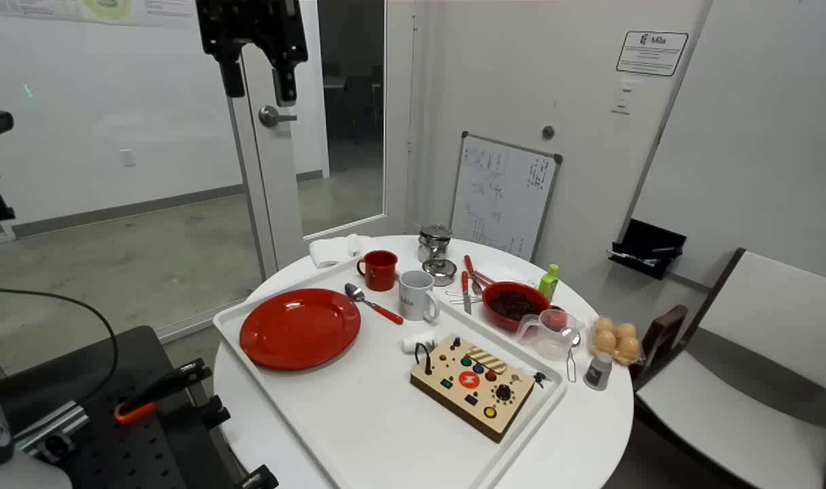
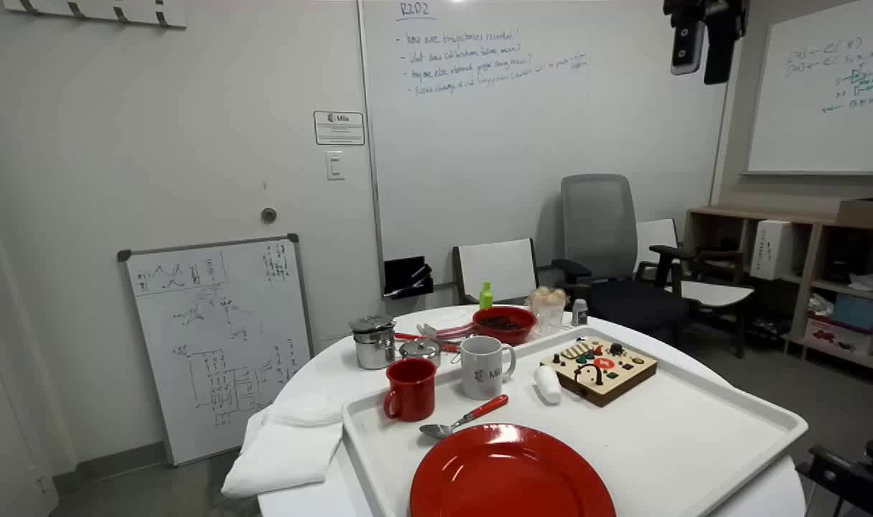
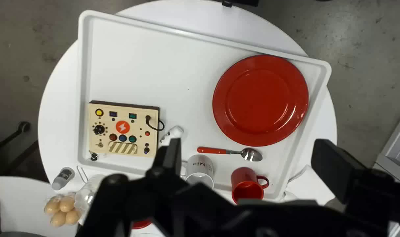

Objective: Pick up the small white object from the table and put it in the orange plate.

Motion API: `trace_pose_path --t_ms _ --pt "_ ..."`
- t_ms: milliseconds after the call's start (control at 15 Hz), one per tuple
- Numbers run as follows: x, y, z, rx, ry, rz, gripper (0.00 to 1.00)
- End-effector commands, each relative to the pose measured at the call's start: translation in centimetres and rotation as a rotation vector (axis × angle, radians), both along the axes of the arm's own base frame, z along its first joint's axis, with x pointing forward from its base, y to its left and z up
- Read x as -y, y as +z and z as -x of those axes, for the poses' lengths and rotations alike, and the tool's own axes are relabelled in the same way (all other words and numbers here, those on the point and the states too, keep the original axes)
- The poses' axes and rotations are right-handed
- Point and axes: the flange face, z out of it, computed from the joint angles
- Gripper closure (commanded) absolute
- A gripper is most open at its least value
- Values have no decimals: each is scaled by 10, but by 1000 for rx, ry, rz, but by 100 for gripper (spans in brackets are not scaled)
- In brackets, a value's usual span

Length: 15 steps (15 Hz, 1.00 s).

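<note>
nearest is my own gripper (image 1: 259, 88), hanging high above the round white table (image 3: 58, 115) and cut off by the top edge in an exterior view. my two black fingers (image 3: 167, 158) point straight down there, about level with each other, and my jaws are spread wide, with a broad gap between them. in an exterior view my fingertips (image 2: 719, 64) just dip in at the top right. seen from my wrist, the fingers come up from the bottom edge and the table lies below.

under me, a white tray (image 3: 144, 72) sits on the table. the orange plate (image 3: 261, 100), glossy and close to red, lies flat at one end, a red-handled spoon (image 3: 213, 150) just beside it. the small white object (image 3: 175, 132) lies on its side on the tray, well apart from the plate, beside a tan board with coloured buttons (image 3: 122, 126); whether those two touch, i cannot tell. a red mug (image 1: 380, 272) and a pale mug (image 1: 416, 293) stand upright.

beyond the tray, a red bowl (image 2: 502, 336) holds something dark. farthest back, a small whiteboard (image 1: 505, 197) leans against the wall (image 1: 589, 170).
</note>
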Motion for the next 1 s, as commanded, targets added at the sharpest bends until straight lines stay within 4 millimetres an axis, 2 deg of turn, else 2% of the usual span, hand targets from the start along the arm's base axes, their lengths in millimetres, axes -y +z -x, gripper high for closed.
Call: trace_pose_path --t_ms 0,267,533,733,933 --pt "0 1 0 -1 0 0 0" --pt "-18 -15 -30 95 -199 -39 0" --pt "-33 -49 -72 218 -375 -20 0" --pt "-26 -89 -92 256 -526 16 0" --pt "-9 -122 -99 231 -691 73 0"
